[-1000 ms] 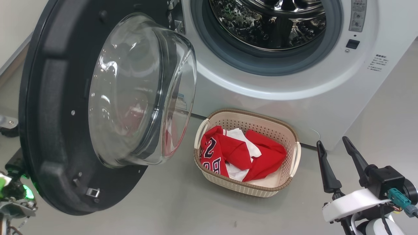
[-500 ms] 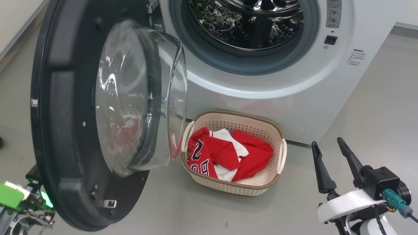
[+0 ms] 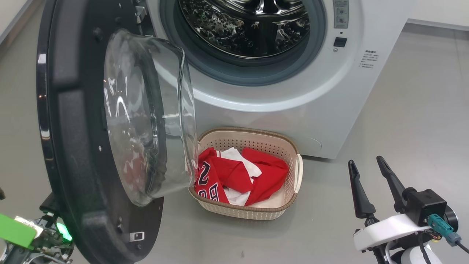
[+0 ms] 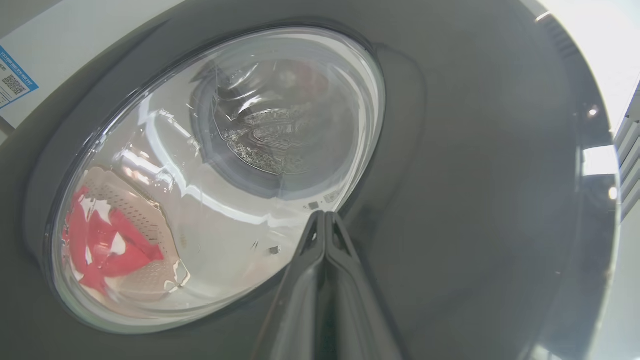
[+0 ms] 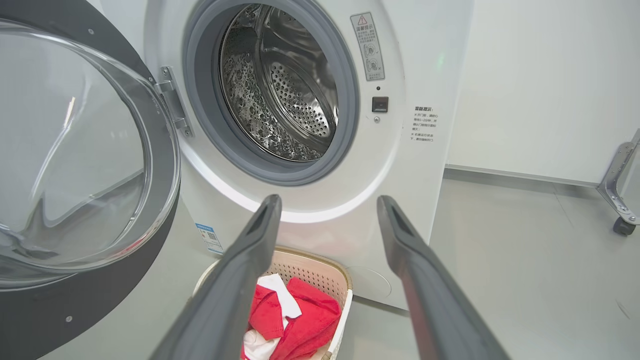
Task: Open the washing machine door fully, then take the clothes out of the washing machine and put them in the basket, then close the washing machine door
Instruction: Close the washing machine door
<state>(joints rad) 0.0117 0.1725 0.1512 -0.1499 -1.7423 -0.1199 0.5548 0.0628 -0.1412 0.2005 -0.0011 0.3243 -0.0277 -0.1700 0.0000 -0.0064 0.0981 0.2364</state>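
A pale grey floor (image 3: 403,91) is spread before the machine (image 3: 278,110), whose door (image 3: 69,154) is swung out on its hinge at the left. The steel drum (image 3: 249,25) is laid bare, and nothing red can be made out in the part that is shown. The clothes (image 3: 263,172) are heaped in the basket (image 3: 249,129), which is set on the floor just before the machine, below the opening. In the head view its left end is overlapped by the door's glass bowl. The removal may therefore be judged done, and the closing of the door taken as the step in hand.

The left gripper (image 4: 325,217) is held at the door's outer black face, beside the window rim, jaws clenched on nothing. Whether the tips are touching the door cannot be told. The right gripper (image 3: 365,161) is poised low at the right, well apart from the door, jaws released and empty.

A steady push on the outer face is called for next, carried round the hinge until the latch is caught, with the bowl passed clear above the basket.
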